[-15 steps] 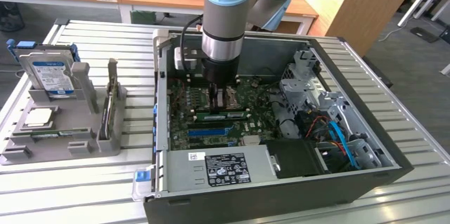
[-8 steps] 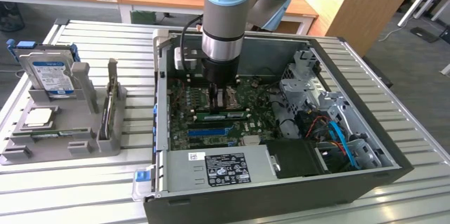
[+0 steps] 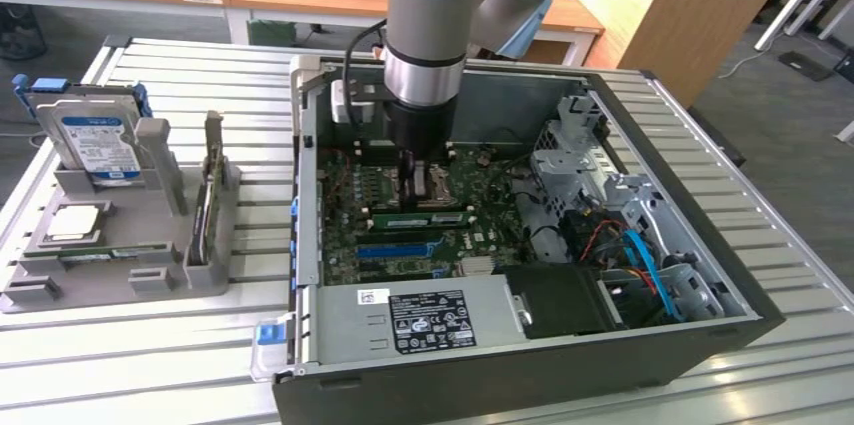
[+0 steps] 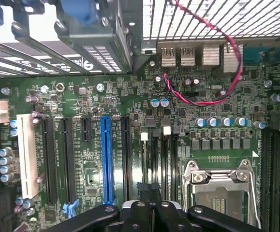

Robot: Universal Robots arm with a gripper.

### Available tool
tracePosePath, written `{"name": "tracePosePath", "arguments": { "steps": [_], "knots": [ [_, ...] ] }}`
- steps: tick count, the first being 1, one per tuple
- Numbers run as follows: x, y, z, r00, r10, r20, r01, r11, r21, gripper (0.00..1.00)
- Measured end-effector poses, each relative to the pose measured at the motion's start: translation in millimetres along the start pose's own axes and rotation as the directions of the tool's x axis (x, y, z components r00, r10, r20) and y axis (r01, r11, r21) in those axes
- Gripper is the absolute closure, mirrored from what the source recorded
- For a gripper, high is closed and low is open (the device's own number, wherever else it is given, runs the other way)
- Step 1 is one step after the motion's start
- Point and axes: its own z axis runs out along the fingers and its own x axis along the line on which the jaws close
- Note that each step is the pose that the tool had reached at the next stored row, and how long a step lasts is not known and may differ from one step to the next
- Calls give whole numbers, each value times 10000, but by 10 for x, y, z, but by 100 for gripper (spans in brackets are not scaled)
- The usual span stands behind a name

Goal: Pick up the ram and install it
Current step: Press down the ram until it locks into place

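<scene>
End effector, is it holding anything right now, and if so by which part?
Nothing that shows: the end effector is shut over the motherboard inside the case, with nothing visible in its grip.

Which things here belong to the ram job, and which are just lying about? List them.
For the job:
- ram, on the motherboard
- gripper, shut, just above it
- open computer case

Lying about:
- hard drive
- CPU chip
- grey parts holder
</scene>
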Motion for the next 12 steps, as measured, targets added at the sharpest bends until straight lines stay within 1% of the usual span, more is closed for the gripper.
{"name": "tracePosePath", "arguments": {
  "steps": [9,12],
  "knots": [
    [5,-11,-198,10000,0,-1,0,10000,-9,89],
    [5,-13,-214,10000,0,2,0,10000,-8,89]
  ]
}}
